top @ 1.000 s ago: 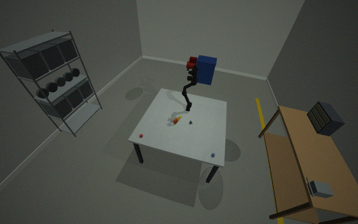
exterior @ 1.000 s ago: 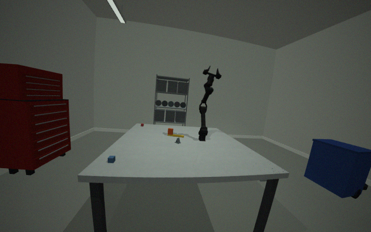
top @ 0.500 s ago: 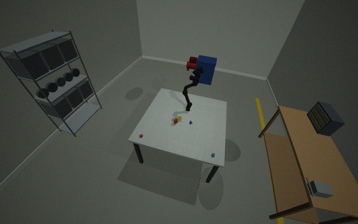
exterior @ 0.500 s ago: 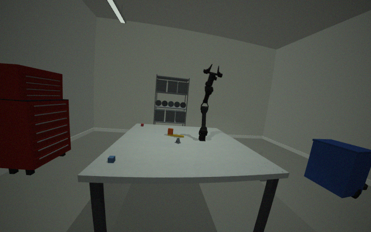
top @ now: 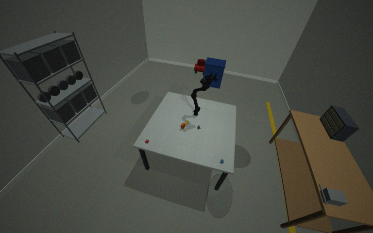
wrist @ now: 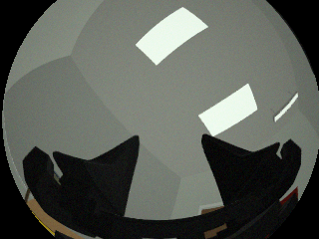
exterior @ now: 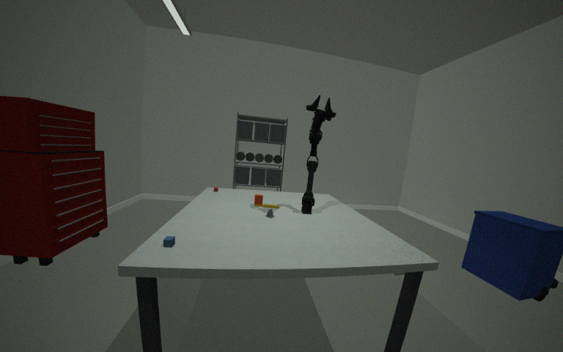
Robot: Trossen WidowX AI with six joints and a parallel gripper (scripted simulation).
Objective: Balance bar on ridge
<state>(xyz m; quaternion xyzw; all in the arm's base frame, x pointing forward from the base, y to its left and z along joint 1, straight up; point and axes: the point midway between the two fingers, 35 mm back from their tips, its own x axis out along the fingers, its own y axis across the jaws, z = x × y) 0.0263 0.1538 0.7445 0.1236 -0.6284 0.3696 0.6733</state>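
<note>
The yellow bar (top: 187, 122) (exterior: 270, 206) lies flat on the white table (top: 164, 109) (exterior: 298, 248). An orange block (top: 182, 125) (exterior: 258, 199) stands at one end of it. The small grey ridge (top: 198, 127) (exterior: 270, 213) stands on the table apart from the bar, nearer the camera in the exterior view. My gripper (top: 213, 74) (exterior: 324, 97) (wrist: 171, 139) is open and empty, high above the table and pointing upward, far from the bar and ridge. The wrist view shows mostly ceiling, walls and room edges between and around the fingers.
A small red cube (top: 146, 141) (exterior: 215, 189) and a small blue cube (top: 222, 161) (exterior: 168, 241) sit near table corners, away from the bar. A shelf rack, a blue cabinet (top: 215, 67) (exterior: 506, 253), a red tool chest and a wooden workbench (top: 324, 142) stand off the table.
</note>
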